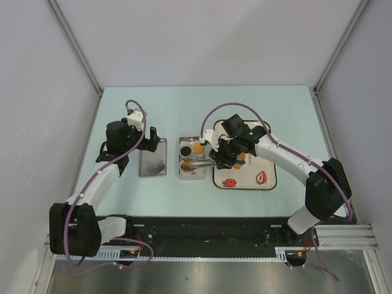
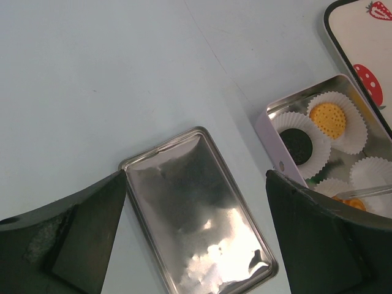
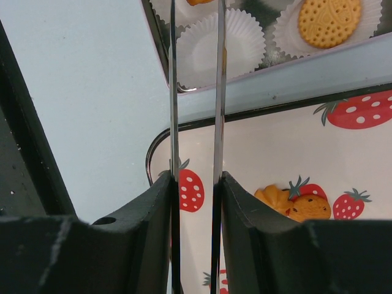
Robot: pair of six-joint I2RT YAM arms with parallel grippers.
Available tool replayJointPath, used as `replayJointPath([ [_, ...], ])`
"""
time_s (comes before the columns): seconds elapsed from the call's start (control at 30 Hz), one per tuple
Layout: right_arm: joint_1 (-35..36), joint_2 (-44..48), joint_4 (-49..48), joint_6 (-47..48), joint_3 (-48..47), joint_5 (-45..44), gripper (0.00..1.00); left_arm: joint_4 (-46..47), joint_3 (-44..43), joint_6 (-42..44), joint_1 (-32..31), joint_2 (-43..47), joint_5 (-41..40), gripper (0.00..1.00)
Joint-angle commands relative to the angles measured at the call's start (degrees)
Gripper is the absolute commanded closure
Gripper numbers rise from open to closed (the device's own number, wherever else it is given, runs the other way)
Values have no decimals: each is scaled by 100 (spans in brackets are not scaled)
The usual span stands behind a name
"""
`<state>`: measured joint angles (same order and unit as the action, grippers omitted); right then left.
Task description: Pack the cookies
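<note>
Metal tongs [image 3: 218,92] pinched in right gripper [image 3: 196,184], tips past tin [image 3: 275,79] rim; left gripper [image 2: 195,184] wide over lid [image 2: 199,223].

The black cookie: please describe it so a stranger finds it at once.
Find the open tin between the flat lid and the strawberry tray. In its far corner on the lid side lies the black cookie; next to it is an orange cookie.

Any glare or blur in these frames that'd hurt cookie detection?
Left wrist: bright glare on the tin lid, toward its lower right. Right wrist: right tool dark with little surface detail, orange cookie sharp. Top external: even light, faint shadows only.
</note>
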<state>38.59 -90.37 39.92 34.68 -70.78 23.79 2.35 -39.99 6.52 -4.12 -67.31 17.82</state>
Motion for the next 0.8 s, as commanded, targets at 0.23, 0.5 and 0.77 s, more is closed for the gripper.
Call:
replayJointPath([
  [0.23,61,-16,-266,13,-261,11,63,117,-246,77,-27,-10,107,0],
  [0.5,79,10,-266,4,-269,-41,49,117,-246,86,-36,-10,107,0],
  [0.77,88,186,-266,-5,-269,-129,46,99,-229,95,-27,-2,107,0],
])
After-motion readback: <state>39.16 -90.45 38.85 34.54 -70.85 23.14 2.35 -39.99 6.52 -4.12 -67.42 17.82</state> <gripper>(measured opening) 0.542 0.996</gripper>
